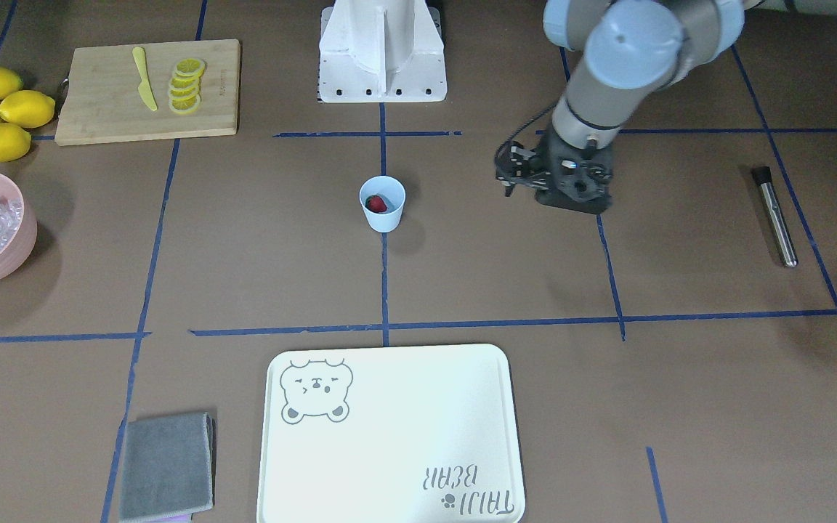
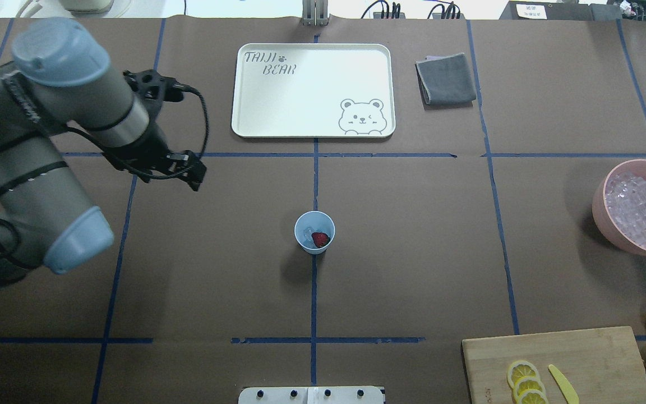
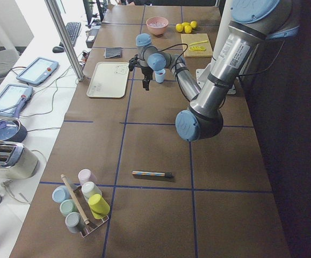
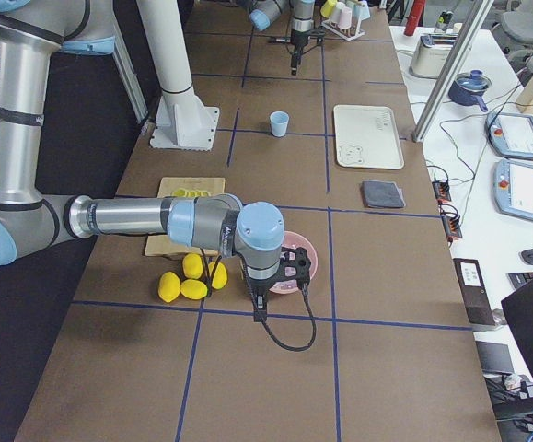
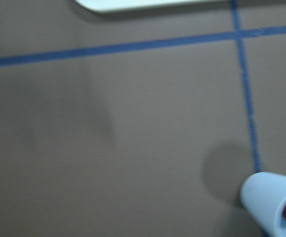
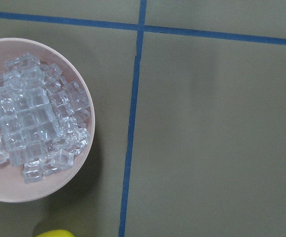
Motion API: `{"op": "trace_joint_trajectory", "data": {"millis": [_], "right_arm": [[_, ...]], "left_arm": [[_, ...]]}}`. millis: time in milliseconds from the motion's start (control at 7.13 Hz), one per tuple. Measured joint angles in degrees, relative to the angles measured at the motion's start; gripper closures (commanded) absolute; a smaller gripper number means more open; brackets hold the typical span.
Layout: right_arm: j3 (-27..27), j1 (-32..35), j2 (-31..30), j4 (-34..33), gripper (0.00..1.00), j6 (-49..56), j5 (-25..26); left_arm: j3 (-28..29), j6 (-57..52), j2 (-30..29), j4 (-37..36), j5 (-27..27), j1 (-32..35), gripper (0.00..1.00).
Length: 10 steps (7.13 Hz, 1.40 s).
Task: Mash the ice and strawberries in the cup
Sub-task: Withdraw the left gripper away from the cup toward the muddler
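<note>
The light blue cup [image 2: 314,233] stands upright at the table's centre on a blue tape line. One red strawberry [image 2: 320,239] lies inside it, and a faint clear piece shows beside the berry. The same cup [image 1: 382,211] shows the berry [image 1: 376,205] in the front view. More ice [image 6: 31,118] fills the pink bowl [image 2: 600,207] at the right. My left gripper [image 2: 197,178] hangs above the table, left of the cup and apart from it; its jaws are open. My right gripper [image 4: 258,308] hovers beside the pink bowl, and it is open too.
A white bear tray [image 2: 278,101] and a folded grey cloth [image 2: 446,78] lie on the far side. A metal rod with a black tip [image 1: 774,218] rests on the left-arm side. A cutting board [image 1: 99,102] with lemon slices and a yellow knife sits near several lemons [image 1: 1,109].
</note>
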<state>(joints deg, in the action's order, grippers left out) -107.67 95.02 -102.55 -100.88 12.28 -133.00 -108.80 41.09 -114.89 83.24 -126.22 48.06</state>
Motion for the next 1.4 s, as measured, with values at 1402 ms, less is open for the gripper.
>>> {"op": "trace_joint_trajectory", "data": {"millis": [1402], "right_arm": [[-0.33, -0.01, -0.10, 0.07, 0.00, -0.06, 0.01]], "left_arm": [[9.68, -28.83, 28.75, 15.70, -8.03, 29.89, 0.00]]}}
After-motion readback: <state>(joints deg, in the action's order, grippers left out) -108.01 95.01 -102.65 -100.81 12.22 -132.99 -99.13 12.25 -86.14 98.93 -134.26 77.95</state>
